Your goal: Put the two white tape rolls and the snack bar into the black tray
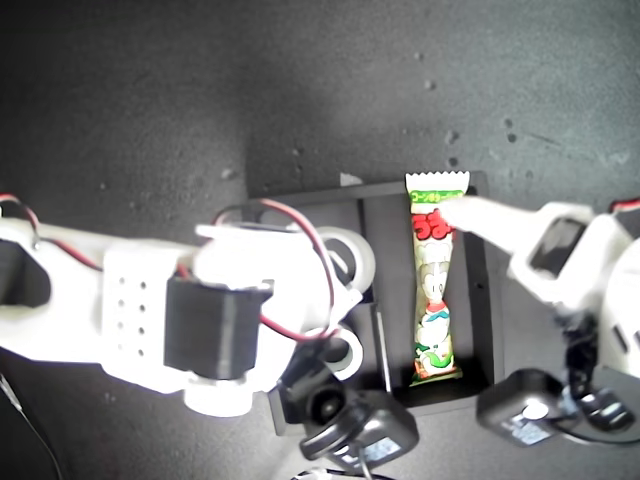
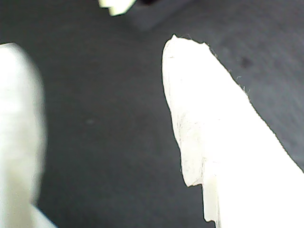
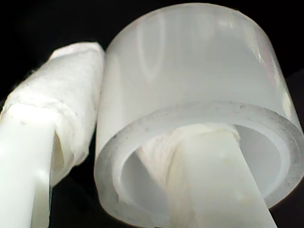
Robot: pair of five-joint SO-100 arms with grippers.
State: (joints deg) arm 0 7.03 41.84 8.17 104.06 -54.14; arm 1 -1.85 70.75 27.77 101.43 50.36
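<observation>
My second gripper (image 3: pixel 137 156) holds 1 white tape roll (image 3: pixel 190 109): 1 finger (image 3: pixel 209 180) runs through the core, the other finger (image 3: pixel 61 109) presses the outer wall. In the exterior view this roll (image 1: pixel 352 255) sits over a small compartment of the black tray (image 1: pixel 480 300); a second roll (image 1: pixel 345 352) shows just below it. The snack bar (image 1: pixel 434 285) lies in the long compartment. My first gripper (image 2: pixel 109 123) is spread apart and empty, 1 fingertip (image 1: pixel 470 210) over the bar's upper end.

snack bar (image 1: pixel 434 285) lies in the black tray's (image 1: pixel 478 290) long compartment.
</observation>
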